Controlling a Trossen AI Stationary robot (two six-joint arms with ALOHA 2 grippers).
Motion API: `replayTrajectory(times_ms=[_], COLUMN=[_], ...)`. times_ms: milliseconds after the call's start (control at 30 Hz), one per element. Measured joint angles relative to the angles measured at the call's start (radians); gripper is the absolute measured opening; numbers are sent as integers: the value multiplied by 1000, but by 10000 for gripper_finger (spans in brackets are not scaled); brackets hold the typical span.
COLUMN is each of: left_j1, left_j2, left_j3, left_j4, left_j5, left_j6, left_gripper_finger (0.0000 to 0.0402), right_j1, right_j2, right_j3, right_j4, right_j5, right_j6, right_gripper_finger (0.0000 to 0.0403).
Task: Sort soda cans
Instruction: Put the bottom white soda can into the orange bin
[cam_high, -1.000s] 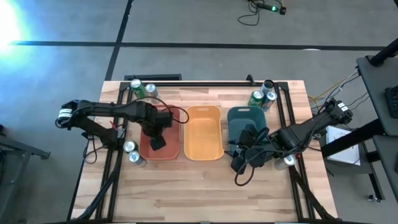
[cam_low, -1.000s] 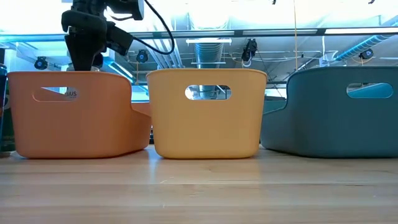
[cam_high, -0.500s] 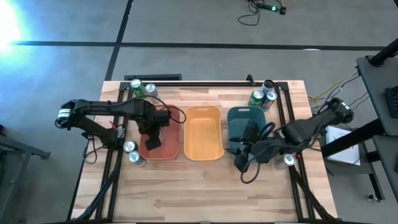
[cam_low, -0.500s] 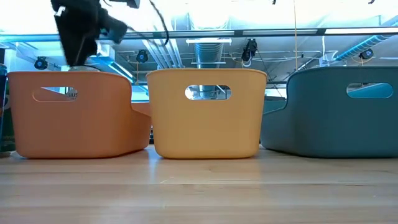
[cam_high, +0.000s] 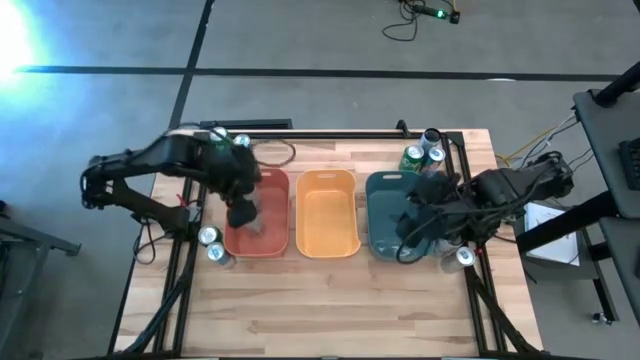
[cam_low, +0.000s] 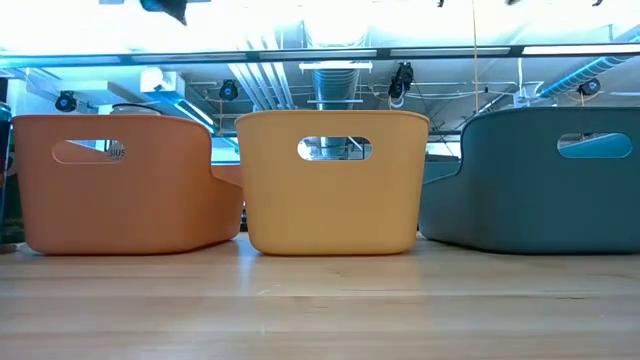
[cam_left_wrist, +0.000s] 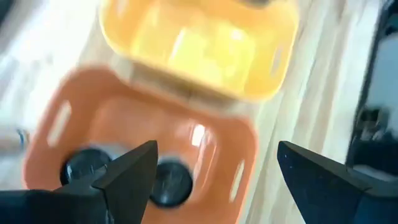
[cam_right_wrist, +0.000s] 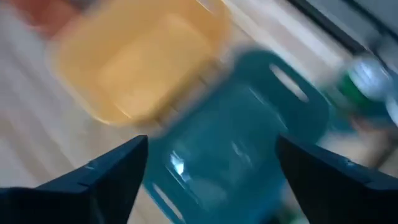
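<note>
A wooden desk (cam_high: 330, 300) seen from above carries three plastic bins in a row: a red bin (cam_high: 275, 242) on the left, an orange bin (cam_high: 327, 212) in the middle and a teal bin (cam_high: 382, 215) on the right.

Two dark arms reach in from either side. The left claw (cam_high: 243, 212) hangs over the red bin with its fingers spread wide and nothing between them. The right claw (cam_high: 412, 228) hangs over the teal bin, fingers likewise spread and empty.

The soda cans lie in small groups. Two dark-topped cans (cam_left_wrist: 127, 177) rest on the floor of the red bin, seen from the left wrist. The orange bin looks empty, and no can can be made out in the teal bin. Unsorted cans wait at the desk's edges: a green pair at the far left corner (cam_high: 224, 140), a green and silver-blue cluster at the far right (cam_high: 421, 154), silver cans by the left edge (cam_high: 212, 243), and two by the right edge (cam_high: 463, 257).

The likely trouble lies in the next pick. The waiting cans stand touching one another close to the desk's frame rails, so spread fingers coming down on one may knock its neighbour over or off the edge, or catch on a rail.
</note>
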Motion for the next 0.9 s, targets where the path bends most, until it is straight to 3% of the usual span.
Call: replayTrajectory(times_ms=[100,200,433,667,900], left_j1=[0,0,-7,-59,-115], left_j2=[13,39,97,97,99], left_j3=[99,200,367,363,330], left_j4=[11,31,88,146,178], left_j5=[-65,-97,-99,-97,-99], left_j6=[-37,-68,-82,-45,-25], left_gripper_finger=[315,315,315,315,315], right_j1=[-29,-65,-64,-51,-50], right_j2=[-34,-55,-121,-183,-298], right_j3=[-31,-60,-239,-394,-486], right_j4=[33,1,-2,-3,-1], right_j5=[-85,-151,-195,-311,-355], right_j6=[141,379,573,618,676], right_gripper_finger=[368,367,364,364,364])
